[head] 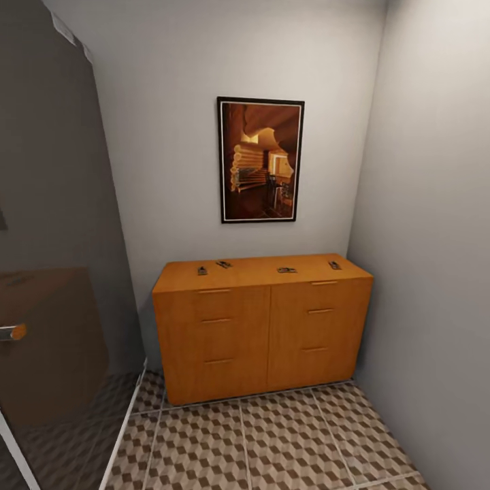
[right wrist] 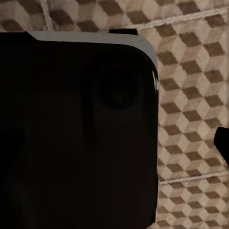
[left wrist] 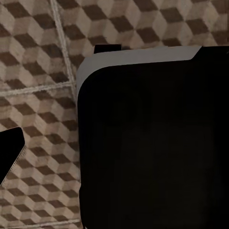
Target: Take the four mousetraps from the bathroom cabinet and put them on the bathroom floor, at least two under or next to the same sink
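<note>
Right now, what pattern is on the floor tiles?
Brown, beige and cream cubes on the bathroom floor, pale grout; clearest in the wrist views.

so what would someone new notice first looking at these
Probably the orange-brown cabinet against the back wall, with four small mousetraps spread along its top. Right above it hangs a dark-framed picture in warm browns. The cube-patterned bathroom floor comes next, spreading out in front of the cabinet.

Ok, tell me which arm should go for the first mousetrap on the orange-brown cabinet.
Too early to favour either. The four small dark mousetraps spread evenly across the orange-brown wooden cabinet top, across the cube-patterned tiled floor. Likely left arm for the left pair, right for the right.
</note>
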Controlling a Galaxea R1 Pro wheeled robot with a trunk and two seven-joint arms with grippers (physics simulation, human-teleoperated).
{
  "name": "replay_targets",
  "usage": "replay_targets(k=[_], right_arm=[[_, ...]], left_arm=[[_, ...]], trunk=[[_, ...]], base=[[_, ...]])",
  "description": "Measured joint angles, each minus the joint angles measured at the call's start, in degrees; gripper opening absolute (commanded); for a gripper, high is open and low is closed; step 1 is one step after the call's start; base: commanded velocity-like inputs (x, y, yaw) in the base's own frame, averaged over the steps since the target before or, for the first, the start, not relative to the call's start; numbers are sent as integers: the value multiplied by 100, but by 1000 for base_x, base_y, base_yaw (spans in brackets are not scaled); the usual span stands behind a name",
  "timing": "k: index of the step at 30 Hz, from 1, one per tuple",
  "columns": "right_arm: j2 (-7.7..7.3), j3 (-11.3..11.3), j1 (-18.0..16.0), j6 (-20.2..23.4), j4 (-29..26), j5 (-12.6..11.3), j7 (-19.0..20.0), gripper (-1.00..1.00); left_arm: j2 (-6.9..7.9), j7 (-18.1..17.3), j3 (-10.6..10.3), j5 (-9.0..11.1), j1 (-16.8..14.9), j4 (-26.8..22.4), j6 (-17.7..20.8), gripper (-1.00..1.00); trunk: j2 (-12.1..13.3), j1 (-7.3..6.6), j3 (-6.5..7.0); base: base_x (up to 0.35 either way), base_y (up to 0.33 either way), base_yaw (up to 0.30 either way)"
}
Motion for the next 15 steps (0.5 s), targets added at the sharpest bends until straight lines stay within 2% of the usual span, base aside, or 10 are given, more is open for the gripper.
replay_targets(k=[8, 15], right_arm=[[3, 0, 1, 0, 0, 0, 0, 100], [3, 0, 0, 0, 0, 0, 0, 100]], left_arm=[[0, 0, 1, 3, 0, -1, -5, 100], [0, 0, 1, 22, 0, -2, -46, 100]], trunk=[[0, 0, 0], [0, 2, 0]], base=[[306, 0, 0], [119, 0, 0]])
